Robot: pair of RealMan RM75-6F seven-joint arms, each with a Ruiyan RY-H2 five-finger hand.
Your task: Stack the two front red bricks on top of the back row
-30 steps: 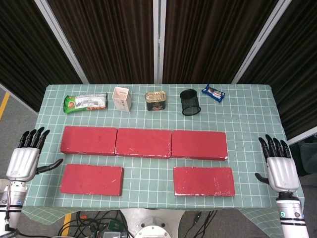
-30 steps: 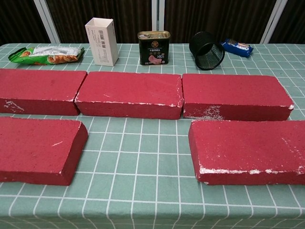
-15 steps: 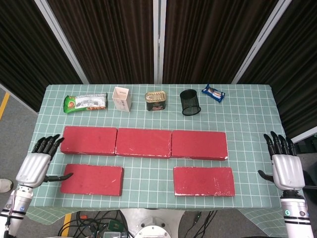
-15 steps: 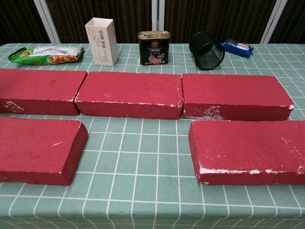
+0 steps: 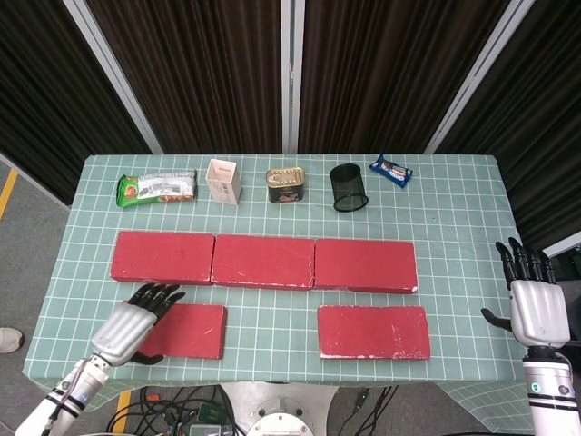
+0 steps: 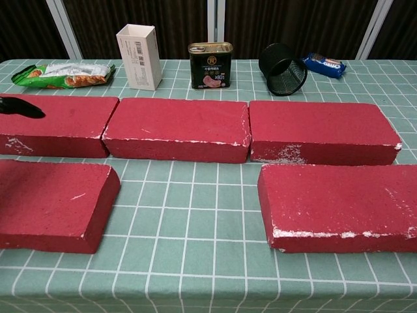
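Lying nearest on the desk (image 5: pixel 454 236), two front bricks: left front brick (image 5: pixel 186 331), flat, near the front edge, its left part covered in the head view by the left hand (image 5: pixel 134 322); right front brick (image 5: pixel 374 331), flat, well apart from the left one, with bare green grid cloth between them.

Left hand: low over the left end of the left front brick, fingers (image 5: pixel 162 293) spread and pointing toward the back row, thumb out to the near side. It holds nothing; whether it touches the brick cannot be told. In the chest view only a dark fingertip shows at the left edge, over the back-left brick (image 6: pixel 55 124).

Right hand (image 5: pixel 536 304): off the right edge of the desk, well apart from every brick, upright, fingers straight and apart, holding nothing.

Back row: three bricks end to end, touching or nearly so: back-left brick, middle brick (image 5: pixel 263 261), back-right brick (image 5: pixel 365 265). All flat, nothing stacked on them. White scuffs show along their front edges in the chest view.

Far row, left to right: snack bag (image 5: pixel 156 188), lying flat; white carton (image 5: pixel 223 182), upright, open at the top; tin (image 5: pixel 285 184), upright; black mesh cup (image 5: pixel 349 187), tipped, its mouth toward the front right; blue packet (image 5: pixel 390 170), lying flat near the far right.
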